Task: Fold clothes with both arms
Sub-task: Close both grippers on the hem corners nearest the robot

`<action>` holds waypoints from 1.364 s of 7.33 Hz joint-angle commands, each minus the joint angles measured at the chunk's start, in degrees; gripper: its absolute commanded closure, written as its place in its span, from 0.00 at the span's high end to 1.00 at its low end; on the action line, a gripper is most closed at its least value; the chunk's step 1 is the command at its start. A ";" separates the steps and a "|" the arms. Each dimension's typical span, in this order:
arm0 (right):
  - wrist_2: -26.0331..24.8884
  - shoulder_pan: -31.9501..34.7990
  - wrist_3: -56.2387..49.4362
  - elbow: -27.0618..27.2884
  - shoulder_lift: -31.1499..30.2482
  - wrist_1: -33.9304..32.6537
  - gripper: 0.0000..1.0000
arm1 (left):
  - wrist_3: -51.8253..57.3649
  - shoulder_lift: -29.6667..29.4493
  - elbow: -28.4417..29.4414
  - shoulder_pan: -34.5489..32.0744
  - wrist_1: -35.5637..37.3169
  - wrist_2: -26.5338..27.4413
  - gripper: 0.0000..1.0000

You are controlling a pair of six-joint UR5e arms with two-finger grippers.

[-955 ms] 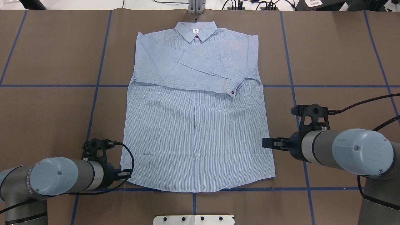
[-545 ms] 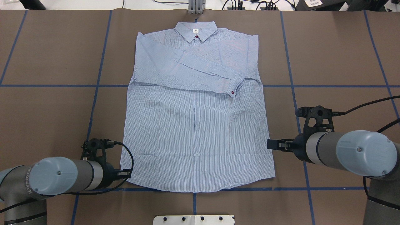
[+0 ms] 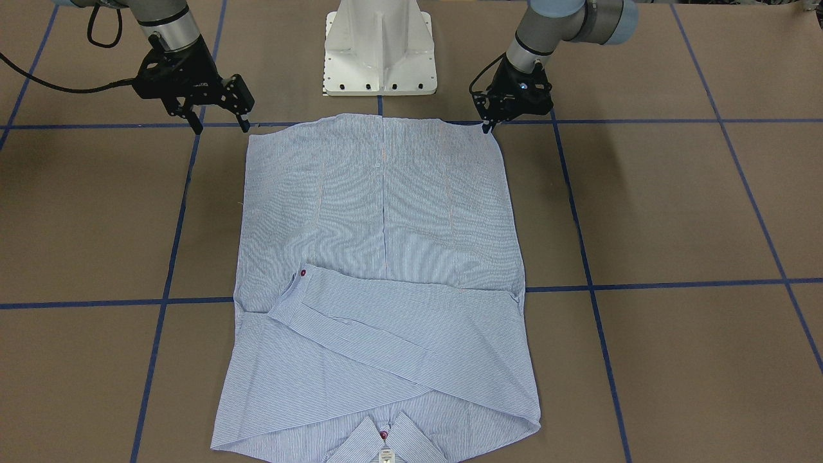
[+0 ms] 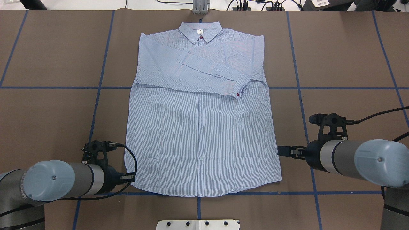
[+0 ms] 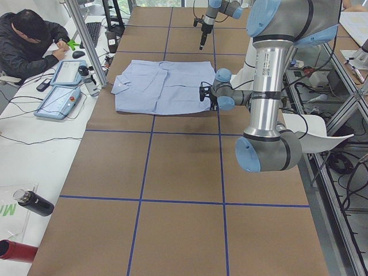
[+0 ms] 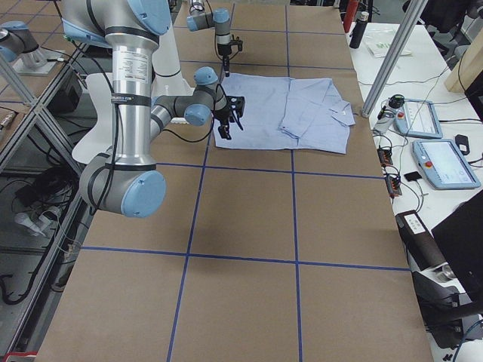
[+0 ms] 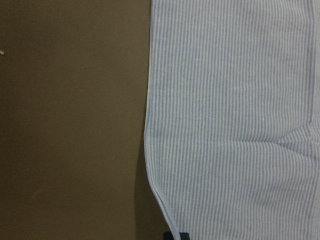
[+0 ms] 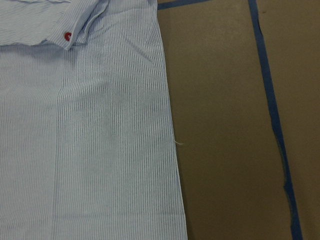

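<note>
**Two hem corners, and several ways to spoil the fold**

The light blue striped shirt lies flat on the brown table. Its collar is at the far side from me and its hem is next to my base. Both sleeves are folded across the chest, and the upper cuff lies on top.

My right gripper has its jaws spread wide and holds nothing. It is just beside the shirt's edge near the hem corner, over bare table and not over cloth. My left gripper is at the other hem corner, right at the cloth's edge. Its jaws are shut on the cloth.

I judge the next step is to take the second corner as well and carry the hem toward the collar. The dangers I see are these:

- My right jaws may close beside the cloth and catch nothing, because they are off the edge now.
- A finger may slide under only the top layer, so that the back of the shirt remains on the table.
- If one corner is gripped deeper than the other, or one arm leads, the fold will come out crooked.
- If I lift too quickly, the loose sleeves may slip out of their place.
- If I go too low, the fingers may scrape the table covering.
</note>
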 commanded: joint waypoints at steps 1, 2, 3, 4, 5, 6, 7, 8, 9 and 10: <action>-3.91 -3.86 6.71 -2.47 -2.90 7.06 0.95 | -0.06 0.13 -2.00 0.09 -0.03 0.03 0.00; -10.39 -8.15 9.73 -3.10 -2.73 7.42 0.93 | -0.14 0.22 -2.53 0.18 -0.03 0.12 0.00; -12.98 -10.81 13.76 -3.98 -2.46 7.51 0.89 | -0.14 0.66 -2.79 0.44 -0.03 0.29 0.00; -15.35 -12.49 14.41 -4.68 -2.37 7.42 0.85 | -0.14 1.88 -4.01 0.61 0.06 0.30 0.00; -15.99 -13.37 15.46 -5.73 -2.37 7.51 0.80 | -0.14 3.02 -5.16 0.79 -0.02 0.38 0.00; -17.73 -14.78 16.25 -6.61 -2.29 7.51 0.76 | -0.14 3.12 -5.26 0.88 0.06 0.30 0.00; -18.01 -15.49 16.26 -6.88 -2.29 7.51 0.75 | -0.14 3.12 -5.26 0.88 -0.02 0.30 0.00; -19.23 -16.28 16.26 -7.58 -2.29 7.51 0.72 | -0.14 3.03 -5.26 0.88 -0.03 0.30 0.00; -19.33 -16.72 16.26 -8.72 -2.29 9.16 0.71 | -0.14 3.03 -5.34 0.88 -0.03 0.30 0.00; -19.94 -17.07 16.35 -10.04 -2.29 11.53 0.70 | -0.06 3.03 -5.43 0.88 -0.03 0.30 0.00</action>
